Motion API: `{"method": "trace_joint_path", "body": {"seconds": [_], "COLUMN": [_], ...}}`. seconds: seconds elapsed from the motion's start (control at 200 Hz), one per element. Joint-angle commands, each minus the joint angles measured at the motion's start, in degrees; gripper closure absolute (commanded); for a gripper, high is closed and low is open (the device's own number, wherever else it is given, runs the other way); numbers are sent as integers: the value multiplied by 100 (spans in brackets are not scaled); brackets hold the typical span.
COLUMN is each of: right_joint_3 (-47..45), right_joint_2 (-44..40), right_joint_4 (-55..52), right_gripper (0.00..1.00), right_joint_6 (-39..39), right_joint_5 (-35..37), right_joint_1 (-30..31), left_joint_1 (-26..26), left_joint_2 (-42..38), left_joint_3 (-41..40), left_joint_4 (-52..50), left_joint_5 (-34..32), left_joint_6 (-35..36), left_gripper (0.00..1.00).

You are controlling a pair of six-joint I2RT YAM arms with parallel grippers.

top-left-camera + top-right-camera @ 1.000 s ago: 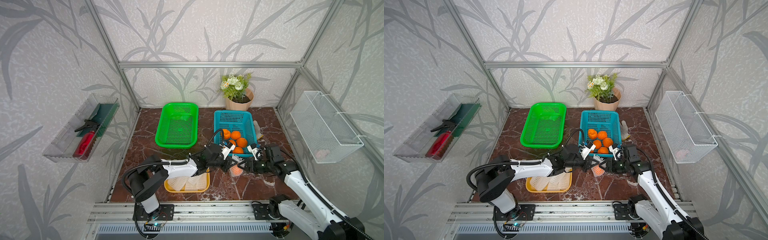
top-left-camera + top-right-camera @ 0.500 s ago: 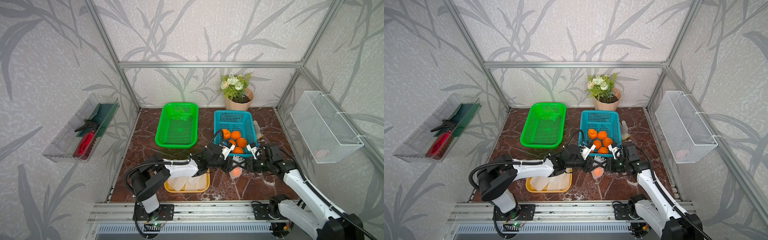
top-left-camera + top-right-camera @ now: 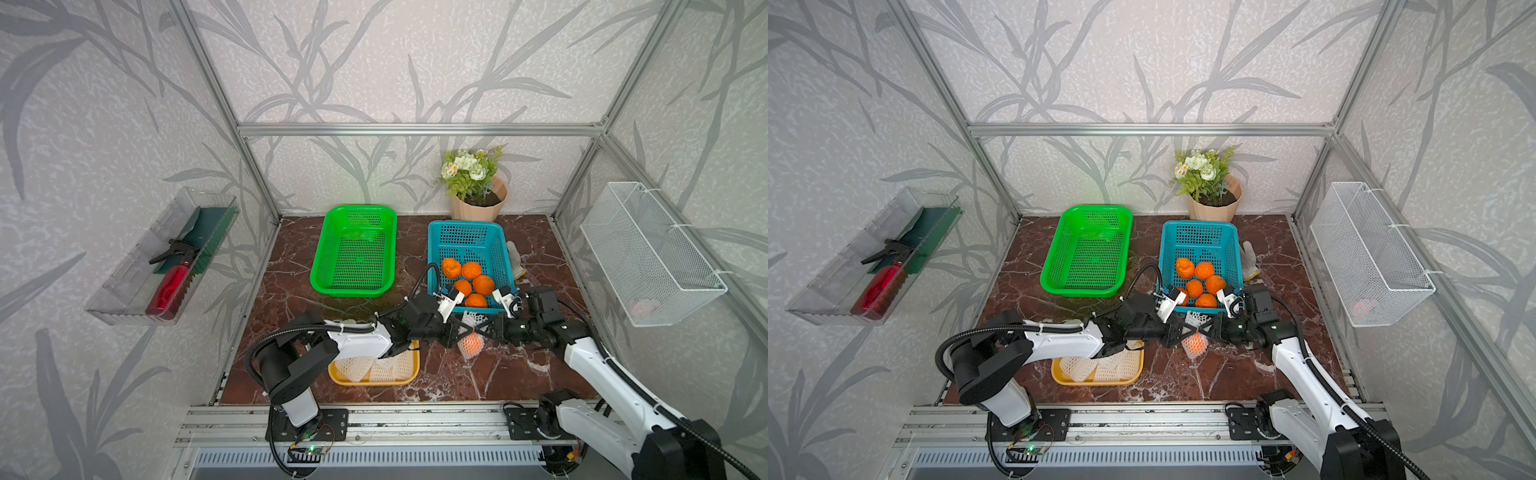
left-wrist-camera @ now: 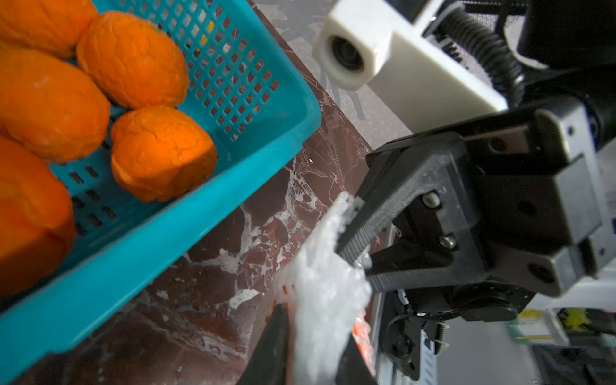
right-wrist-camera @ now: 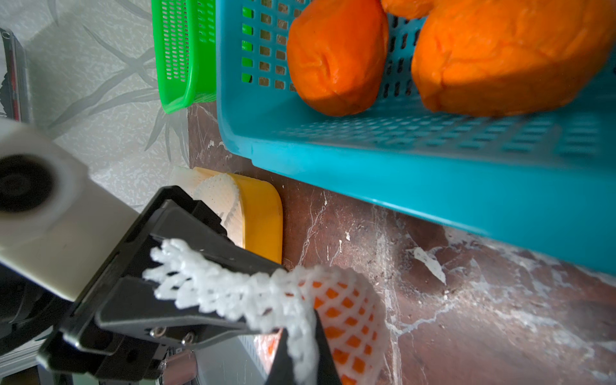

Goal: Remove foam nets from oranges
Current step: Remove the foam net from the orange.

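One orange (image 3: 472, 345) (image 3: 1197, 345) still wrapped in a white foam net (image 3: 471, 319) (image 5: 233, 293) sits on the marble floor just in front of the blue basket (image 3: 436, 266). From opposite sides, my left gripper (image 3: 462, 332) (image 4: 313, 350) and my right gripper (image 3: 483, 330) (image 5: 303, 360) are both shut on the net's bunched upper end, tips almost touching. The orange (image 5: 346, 316) shows through the mesh below. Several bare oranges (image 3: 469, 278) (image 4: 160, 153) lie in the blue basket. More foam nets (image 3: 357, 368) lie in the yellow tray (image 3: 412, 370).
An empty green basket (image 3: 355, 249) stands left of the blue one, and a flower pot (image 3: 478, 199) stands behind it. A pale glove (image 3: 515, 259) lies beside the blue basket. A white wire basket (image 3: 648, 253) hangs on the right wall; a clear shelf (image 3: 124, 291) is on the left wall.
The right jaws have shut on the net. The left jaws opened briefly and closed on it again. Both arms stay at the netted orange.
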Motion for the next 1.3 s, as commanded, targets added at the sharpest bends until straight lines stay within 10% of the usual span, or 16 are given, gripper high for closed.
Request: {"method": "trace_joint_path", "body": {"seconds": [0.0, 0.17, 0.43, 0.545, 0.695, 0.785, 0.94, 1.295], "right_joint_3": [-66, -61, -294, -312, -262, -247, -207, -206], "right_joint_2": [-77, -157, -308, -277, -237, -237, -127, 61], "right_joint_4": [223, -103, -174, -103, 33, 123, 207, 437], "right_gripper": [98, 56, 49, 54, 85, 97, 98, 99], "right_joint_6": [162, -25, -64, -54, -13, 93, 160, 408], "right_joint_5": [-123, -35, -57, -69, -77, -79, -140, -331], "right_joint_1": [21, 21, 20, 20, 21, 21, 20, -19], "left_joint_1": [-41, -7, 66, 73, 73, 73, 121, 152], "left_joint_2": [12, -36, -23, 17, 66, 15, -127, -197], "left_joint_3": [60, 201, 248, 247, 269, 221, 93, -277], "left_joint_4": [310, 46, 93, 212, 332, 324, 236, 401], "left_joint_5": [200, 103, 129, 138, 160, 86, 117, 294], "left_joint_6": [-27, 44, -70, -151, -265, -338, -494, -486], "left_gripper": [92, 98, 100, 100, 99, 81, 53, 49]}}
